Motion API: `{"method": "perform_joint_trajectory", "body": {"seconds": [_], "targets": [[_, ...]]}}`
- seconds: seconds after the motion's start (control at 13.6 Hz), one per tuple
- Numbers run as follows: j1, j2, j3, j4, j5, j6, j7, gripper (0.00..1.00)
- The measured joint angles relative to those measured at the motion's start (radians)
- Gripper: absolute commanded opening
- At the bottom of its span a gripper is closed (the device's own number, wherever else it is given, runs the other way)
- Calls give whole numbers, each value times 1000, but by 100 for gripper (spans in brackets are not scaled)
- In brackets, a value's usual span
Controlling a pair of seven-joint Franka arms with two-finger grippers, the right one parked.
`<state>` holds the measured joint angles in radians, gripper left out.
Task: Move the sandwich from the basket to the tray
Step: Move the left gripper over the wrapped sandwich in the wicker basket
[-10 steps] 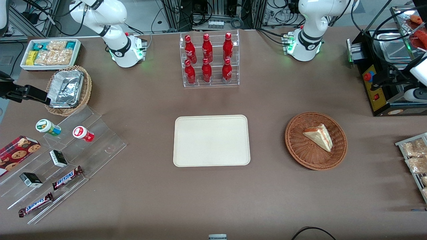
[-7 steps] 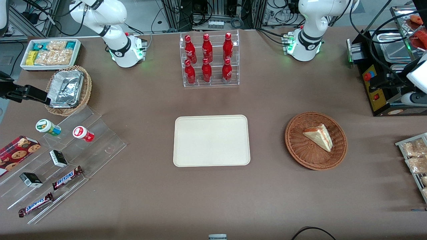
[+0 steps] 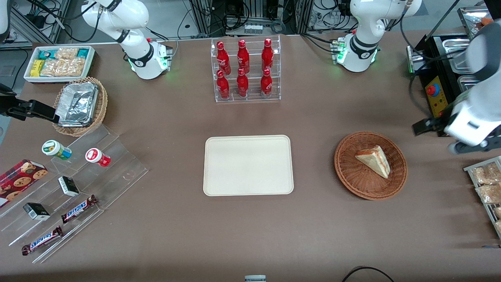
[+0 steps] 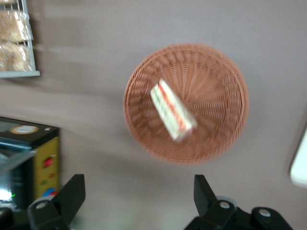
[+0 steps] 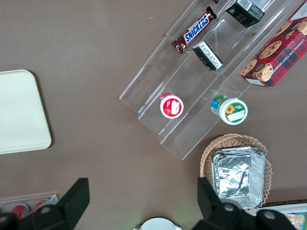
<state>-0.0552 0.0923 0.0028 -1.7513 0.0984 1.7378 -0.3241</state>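
Right now the sandwich (image 3: 373,160) lies in the basket (image 3: 352,184), its long axis slanting across the weave, and the tray (image 3: 247,165) sits bare toward the parked arm's end. The gripper (image 4: 139,199) hangs high above the table, just off the basket's rim, fingers spread and holding nothing. Half a second ago the arm was nearer the table edge; it has swung toward the basket.

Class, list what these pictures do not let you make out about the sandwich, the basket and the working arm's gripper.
- Sandwich: the left wrist view is motion-blurred, so its filling layers smear.
- Basket: its floor under the sandwich is covered in both views.
- Gripper: open, above the table short of the basket; the picture edge cuts off its body.
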Motion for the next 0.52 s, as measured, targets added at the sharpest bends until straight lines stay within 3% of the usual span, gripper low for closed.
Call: {"method": "perform_joint_trajectory", "body": {"seconds": [0.37,0.52], "targets": [[-6,-40,0,-359,1,465,-487,100],[-19,-37,-1,-437,1,564,-613,100]]}}
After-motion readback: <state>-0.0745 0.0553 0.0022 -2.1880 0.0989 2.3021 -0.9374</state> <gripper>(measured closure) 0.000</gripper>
